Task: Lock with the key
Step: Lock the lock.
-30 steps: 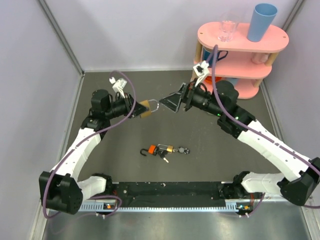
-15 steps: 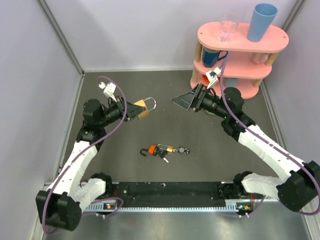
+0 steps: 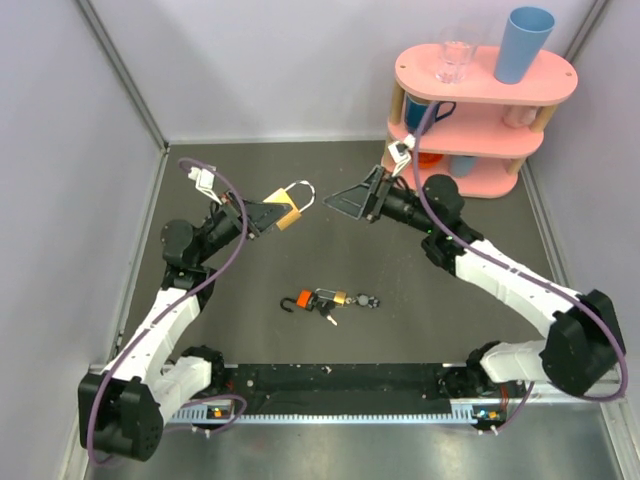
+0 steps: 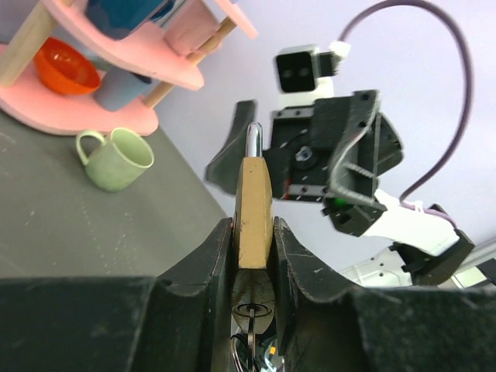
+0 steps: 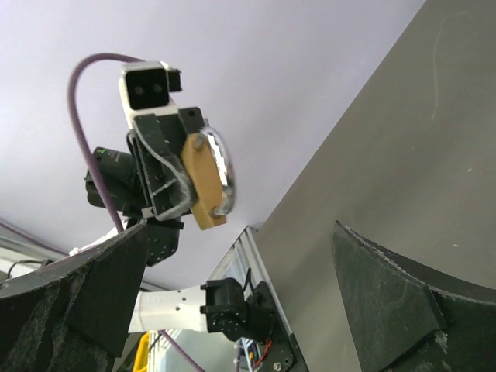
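While the left hand (image 3: 262, 216) is clamped on the body of the large brass padlock (image 3: 288, 216), held up off the tabletop (image 3: 420, 320) with the silver shackle (image 3: 301, 193) pointing toward the other arm, the right hand (image 3: 348, 200) hangs facing it, its jaws spread wide and empty. Reads as a presentation pose: lock steadied in the air so the other arm can take it over. In the left wrist view the padlock is pinched edge-on between both fingers (image 4: 209, 271), with the right hand just beyond, near but apart. Can't tell whether the shackle is open or latched.

The key (image 3: 326, 309) is in neither hand. It lies in a small bunch on the tabletop, between the raised hands and the arm bases, beside an orange-and-black padlock (image 3: 304, 298) and a tiny brass padlock (image 3: 340, 298) with a round ring (image 3: 365, 299). It is well apart from both hands.

Judgement: key pick-up not yet done, and the free right hand is about to close on the raised padlock. Risk: the key is thin, flat on the surface and bunched with others, so hard to pinch singly. The pink shelf rack (image 3: 480, 110) at far right is not involved.
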Motion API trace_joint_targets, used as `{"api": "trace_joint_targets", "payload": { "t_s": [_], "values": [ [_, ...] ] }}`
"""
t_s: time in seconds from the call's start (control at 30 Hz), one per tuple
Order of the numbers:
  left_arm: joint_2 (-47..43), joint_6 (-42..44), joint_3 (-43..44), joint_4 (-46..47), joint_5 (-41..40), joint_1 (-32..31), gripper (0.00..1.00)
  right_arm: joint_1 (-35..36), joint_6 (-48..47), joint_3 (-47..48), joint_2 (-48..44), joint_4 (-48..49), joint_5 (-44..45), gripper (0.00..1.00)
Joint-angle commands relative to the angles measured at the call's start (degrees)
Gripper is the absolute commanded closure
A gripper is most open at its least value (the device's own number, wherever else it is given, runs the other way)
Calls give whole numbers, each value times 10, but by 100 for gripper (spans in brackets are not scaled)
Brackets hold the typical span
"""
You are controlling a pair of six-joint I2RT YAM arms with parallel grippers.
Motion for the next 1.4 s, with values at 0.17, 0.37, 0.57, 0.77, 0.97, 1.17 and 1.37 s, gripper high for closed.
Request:
{"api": "trace_joint_targets", "payload": {
  "t_s": [0.17, 0.37, 0.57, 0.77, 0.97, 1.17, 1.37],
  "values": [
    [-13, -74, -2, 196, -1, 2, 100, 77, 48, 72, 96, 174, 14, 1],
    [-15, -75, -8, 197, 1, 2, 100, 91, 90, 119, 158, 245, 16, 8],
    [-15, -74, -12, 198, 1, 2, 100, 92, 98, 141, 174, 244, 21, 20],
    [-12, -73, -9, 202, 0, 2, 100, 101, 104, 138, 175, 248, 27, 32],
    [-5, -76, -5, 205, 1, 2, 100, 107, 106, 130, 175, 254, 34, 48],
    [-1, -80, -7, 212, -1, 2, 100, 109, 115, 120, 179, 269, 35, 73],
    [1, -84, -7, 220, 0, 2, 100, 113, 112, 117, 179, 272, 43, 100]
  ]
}}
